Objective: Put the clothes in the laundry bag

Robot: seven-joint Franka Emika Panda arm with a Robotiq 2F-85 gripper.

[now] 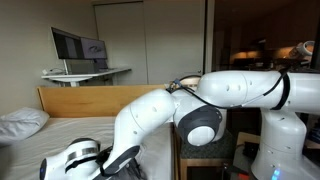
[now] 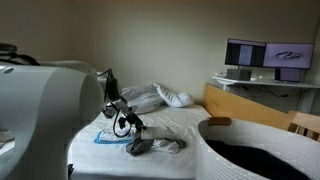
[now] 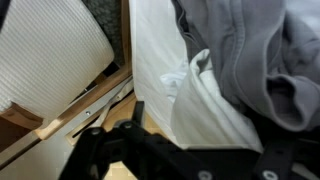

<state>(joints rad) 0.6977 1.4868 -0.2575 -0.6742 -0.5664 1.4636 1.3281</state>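
Note:
The clothes lie in a small heap on the white bed: a dark grey garment (image 2: 140,147) and a lighter grey one (image 2: 169,146). In the wrist view the grey garment (image 3: 250,50) fills the upper right, with white fabric (image 3: 205,105) under it. My gripper (image 2: 125,122) hangs just above and behind the heap, touching nothing. From the wrist, the gripper (image 3: 215,140) is open, its black fingers (image 3: 137,115) spread wide over the white fabric. The laundry bag (image 2: 262,140) stands at the bedside as a white ribbed hamper with a dark inside. It shows again as the laundry bag (image 3: 50,50) with its brown handle (image 3: 85,105).
A white pillow (image 2: 150,97) lies at the head of the bed against a wooden headboard (image 2: 235,108). A flat white pad with a blue edge (image 2: 103,138) lies by the clothes. A desk with a monitor (image 2: 265,55) stands behind. My white arm (image 1: 170,110) fills an exterior view.

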